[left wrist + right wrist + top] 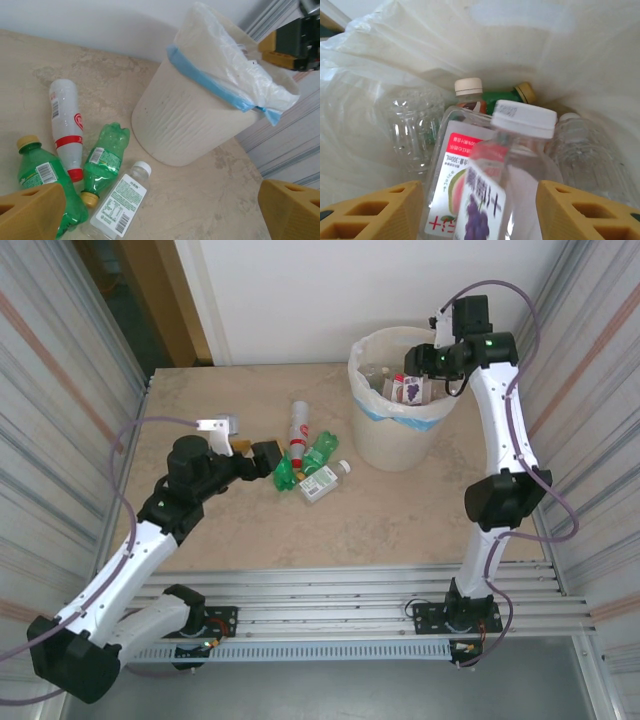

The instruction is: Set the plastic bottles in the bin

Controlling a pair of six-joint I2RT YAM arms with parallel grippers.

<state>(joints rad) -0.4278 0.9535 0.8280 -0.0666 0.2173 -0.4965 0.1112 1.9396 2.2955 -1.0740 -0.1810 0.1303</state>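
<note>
Several plastic bottles lie on the table left of the bin (pixel 400 435): a white one with a red band (pixel 298 427) (pixel 66 127), two green ones (pixel 318 452) (pixel 103 160) (pixel 42 175), and a clear white-capped one (pixel 325 482) (pixel 122 200). My left gripper (pixel 262 456) (pixel 160 215) hovers open just left of them, holding nothing. My right gripper (pixel 428 362) (pixel 479 202) is open above the bin's mouth. A blurred clear bottle with a grape label (pixel 512 165) (pixel 411 390) sits between its spread fingers, over several bottles inside the bin bag (pixel 380 65).
The bin (pixel 185 120) stands at the table's back right, lined with a white bag with a blue edge (pixel 210 82). Corrugated walls close both sides. Bare tabletop (pixel 400 525) lies in front of the bin and the bottles.
</note>
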